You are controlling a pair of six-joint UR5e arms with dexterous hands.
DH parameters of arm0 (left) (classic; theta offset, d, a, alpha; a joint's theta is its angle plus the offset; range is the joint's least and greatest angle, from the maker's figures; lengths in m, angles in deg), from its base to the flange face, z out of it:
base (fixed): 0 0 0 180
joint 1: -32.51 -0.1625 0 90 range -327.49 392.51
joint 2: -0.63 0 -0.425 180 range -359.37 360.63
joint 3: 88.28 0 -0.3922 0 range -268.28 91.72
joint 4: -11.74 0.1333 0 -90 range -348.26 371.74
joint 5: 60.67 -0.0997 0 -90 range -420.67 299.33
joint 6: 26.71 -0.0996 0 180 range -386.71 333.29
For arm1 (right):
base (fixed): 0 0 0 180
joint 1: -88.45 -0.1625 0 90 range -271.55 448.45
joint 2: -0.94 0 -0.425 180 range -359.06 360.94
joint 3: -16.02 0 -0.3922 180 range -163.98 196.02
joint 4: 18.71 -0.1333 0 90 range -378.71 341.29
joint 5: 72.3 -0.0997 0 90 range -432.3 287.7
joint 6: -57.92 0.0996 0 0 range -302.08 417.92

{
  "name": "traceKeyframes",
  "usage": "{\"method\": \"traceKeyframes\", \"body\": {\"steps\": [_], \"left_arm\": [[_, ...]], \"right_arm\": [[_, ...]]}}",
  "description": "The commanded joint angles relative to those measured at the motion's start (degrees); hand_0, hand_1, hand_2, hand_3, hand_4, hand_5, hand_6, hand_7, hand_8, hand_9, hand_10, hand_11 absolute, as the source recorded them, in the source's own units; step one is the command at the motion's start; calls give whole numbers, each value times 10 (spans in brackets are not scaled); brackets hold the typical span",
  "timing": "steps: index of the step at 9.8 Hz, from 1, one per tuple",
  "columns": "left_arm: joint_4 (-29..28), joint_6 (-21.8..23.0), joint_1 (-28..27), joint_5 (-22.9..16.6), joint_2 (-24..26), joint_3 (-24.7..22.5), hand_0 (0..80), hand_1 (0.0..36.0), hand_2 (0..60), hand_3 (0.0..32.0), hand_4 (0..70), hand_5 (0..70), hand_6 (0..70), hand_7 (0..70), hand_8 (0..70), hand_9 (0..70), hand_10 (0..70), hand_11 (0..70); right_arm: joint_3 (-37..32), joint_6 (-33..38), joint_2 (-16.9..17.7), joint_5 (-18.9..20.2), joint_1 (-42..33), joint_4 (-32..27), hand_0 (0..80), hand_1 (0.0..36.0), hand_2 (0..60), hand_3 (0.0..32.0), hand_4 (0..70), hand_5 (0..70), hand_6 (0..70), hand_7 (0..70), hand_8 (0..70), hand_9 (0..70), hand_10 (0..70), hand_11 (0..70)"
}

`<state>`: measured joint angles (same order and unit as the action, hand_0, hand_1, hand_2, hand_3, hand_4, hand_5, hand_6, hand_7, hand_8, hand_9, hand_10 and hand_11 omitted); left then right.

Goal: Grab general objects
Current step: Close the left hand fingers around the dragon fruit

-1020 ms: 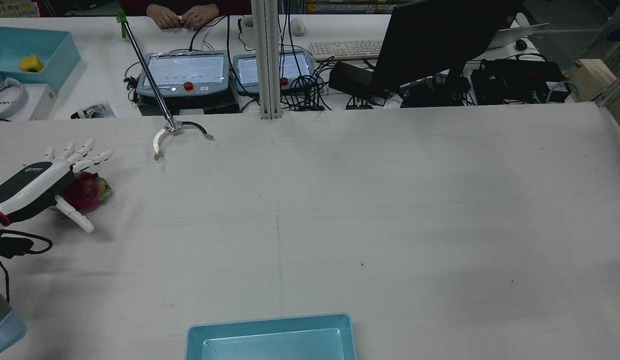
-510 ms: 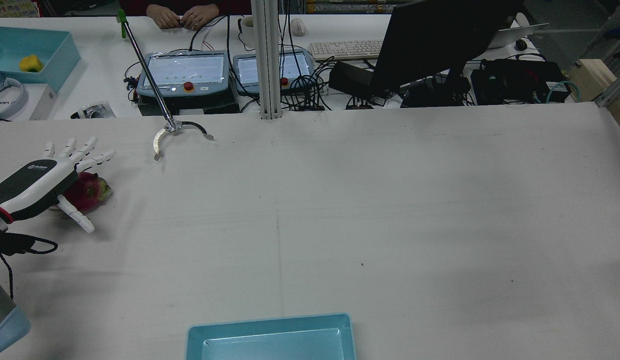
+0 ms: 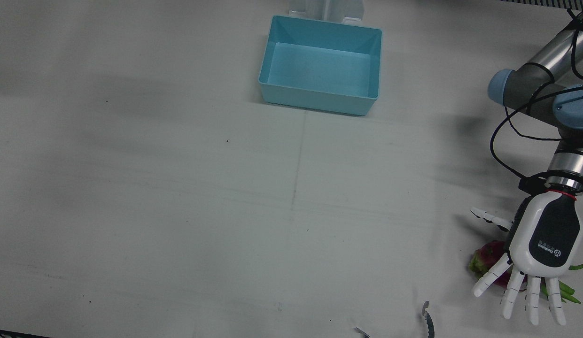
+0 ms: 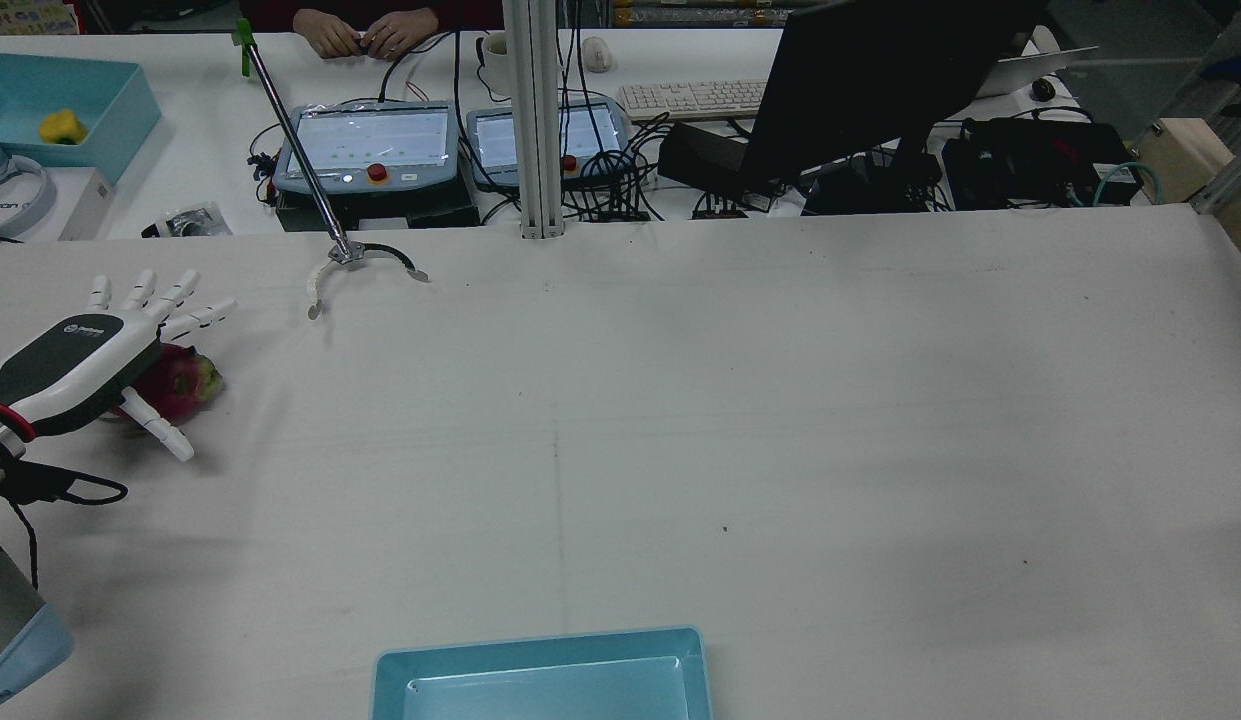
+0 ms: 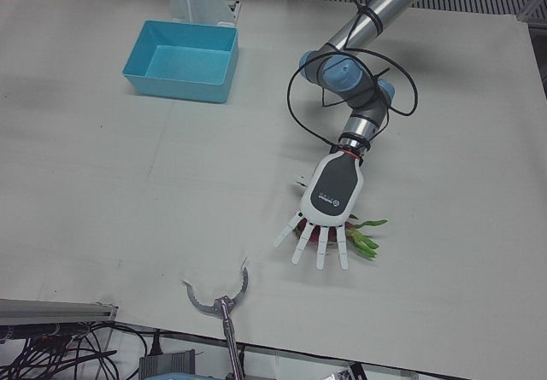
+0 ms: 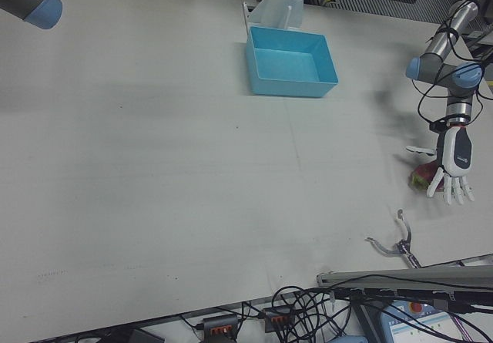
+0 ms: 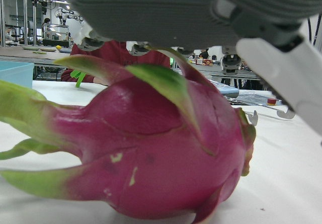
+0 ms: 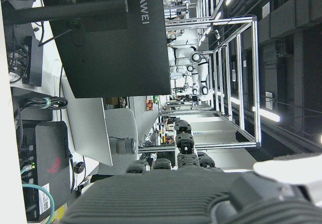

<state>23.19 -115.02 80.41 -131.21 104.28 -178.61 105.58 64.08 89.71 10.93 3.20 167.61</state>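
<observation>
Change since earlier frames: left hand has drifted slightly toward the far edge over the dragon fruit; its fingers stay spread, and the fruit has not shifted.
Left hand, aperture: fingers fanned apart and extended, thumb splayed to one side; nothing is enclosed.
Left hand, contact: palm hovers directly above the dragon fruit; from the left hand view the fruit lies just under the palm, and whether they touch cannot be told.
Dragon fruit, position: lying on its side on the table, near the table's left side in the rear view, green scales pointing outward past the hand.
Reaching tool: claw head rests on the table near the far edge, well apart from the hand; its pole leans up toward the person's hands.
Blue bin: empty, at the near-centre edge on the robot's side, well apart from the fruit.
Open room: the centre and right half of the table are bare.
Right hand: its own camera shows its palm, with fingers and thumb beyond, pointed at a monitor; finger spread cannot be told.
</observation>
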Motion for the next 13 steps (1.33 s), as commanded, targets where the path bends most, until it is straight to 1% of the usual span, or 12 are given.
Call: {"method": "traceKeyframes", "body": {"steps": [1, 2, 3, 6, 7, 8, 9, 10, 11, 12, 13], "left_arm": [[2, -2, -1, 22, 9, 31, 520, 152, 0, 320, 0, 0, 0, 1, 0, 0, 0, 0], [2, -2, 0, 22, 8, 33, 525, 157, 0, 320, 0, 5, 0, 10, 0, 0, 0, 0], [2, -2, 0, 22, 8, 33, 523, 155, 0, 320, 0, 5, 0, 4, 0, 0, 0, 0], [-24, -3, 0, 24, 4, 39, 517, 149, 0, 320, 0, 7, 0, 0, 0, 0, 0, 0], [-27, -3, -1, 29, 3, 40, 512, 142, 0, 320, 0, 13, 0, 20, 0, 0, 0, 0], [-29, -3, -1, 36, 2, 40, 508, 134, 0, 276, 5, 29, 3, 57, 0, 0, 0, 0], [-36, -4, -3, 37, 1, 44, 485, 100, 2, 0, 273, 84, 146, 238, 96, 33, 90, 133], [-48, -4, -4, 41, 2, 60, 464, 35, 74, 0, 637, 222, 385, 508, 345, 300, 365, 507], [-61, -5, -4, 42, 1, 73, 446, 11, 157, 0, 700, 264, 452, 586, 438, 431, 507, 700], [-64, -22, -3, 49, 0, 74, 430, 11, 254, 0, 700, 277, 477, 636, 483, 497, 570, 700], [-71, -37, -2, 53, 0, 74, 411, 25, 430, 0, 700, 318, 543, 700, 573, 623, 677, 700]], "right_arm": [[0, 0, 0, 0, 0, 0, 0, 0, 0, 0, 0, 0, 0, 0, 0, 0, 0, 0], [0, 0, 0, 0, 0, 0, 0, 0, 0, 0, 0, 0, 0, 0, 0, 0, 0, 0], [0, 0, 0, 0, 0, 0, 0, 0, 0, 0, 0, 0, 0, 0, 0, 0, 0, 0], [0, 0, 0, 0, 0, 0, 0, 0, 0, 0, 0, 0, 0, 0, 0, 0, 0, 0], [0, 0, 0, 0, 0, 0, 0, 0, 0, 0, 0, 0, 0, 0, 0, 0, 0, 0], [0, 0, 0, 0, 0, 0, 0, 0, 0, 0, 0, 0, 0, 0, 0, 0, 0, 0], [0, 0, 0, 0, 0, 0, 0, 0, 0, 0, 0, 0, 0, 0, 0, 0, 0, 0], [0, 0, 0, 0, 0, 0, 0, 0, 0, 0, 0, 0, 0, 0, 0, 0, 0, 0], [0, 0, 0, 0, 0, 0, 0, 0, 0, 0, 0, 0, 0, 0, 0, 0, 0, 0], [-1, 0, 0, 0, 0, 0, 0, 0, 0, 0, 0, 0, 0, 0, 0, 0, 0, 0], [0, 0, 0, 0, 0, 0, 0, 0, 0, 0, 0, 0, 0, 0, 0, 0, 0, 0]]}}
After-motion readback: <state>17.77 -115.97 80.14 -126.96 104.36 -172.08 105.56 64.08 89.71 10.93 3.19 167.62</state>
